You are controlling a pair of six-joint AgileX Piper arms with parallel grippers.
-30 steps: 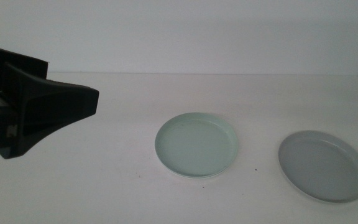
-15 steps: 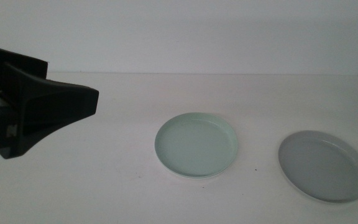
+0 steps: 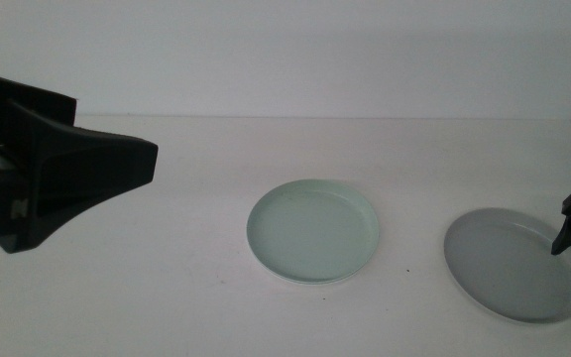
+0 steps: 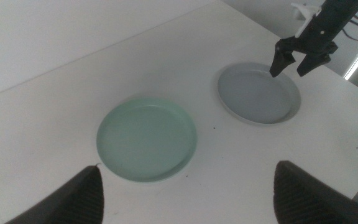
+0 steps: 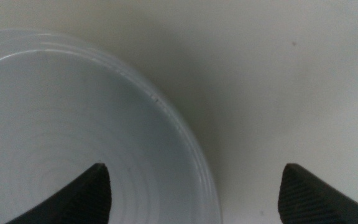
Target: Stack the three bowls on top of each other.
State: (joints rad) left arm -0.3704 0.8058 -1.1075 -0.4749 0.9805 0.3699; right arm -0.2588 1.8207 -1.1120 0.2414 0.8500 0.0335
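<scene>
A pale mint green bowl [image 3: 313, 231] sits mid-table and also shows in the left wrist view [image 4: 146, 138]. A thin white edge [image 3: 305, 284] shows under its near rim, which looks like the bowl's own base. The grey bowl [image 3: 515, 263] lies to its right, apart from it. My right gripper [image 3: 569, 233] comes in from the right edge, open, over the grey bowl's right rim. The left wrist view shows it there [image 4: 302, 59]. In the right wrist view the grey bowl's rim [image 5: 185, 143] lies between its jaws [image 5: 194, 193]. My left gripper [image 3: 87, 169] waits high at the left, open and empty [image 4: 188, 199].
The white table [image 3: 196, 297] ends at a far edge against a pale wall and at a right edge just beyond the grey bowl. A small dark speck [image 3: 407, 270] lies between the two bowls.
My right gripper has come into the middle view from the right edge and moved left over the grey bowl's rim. The left gripper and the bowls have not moved.
</scene>
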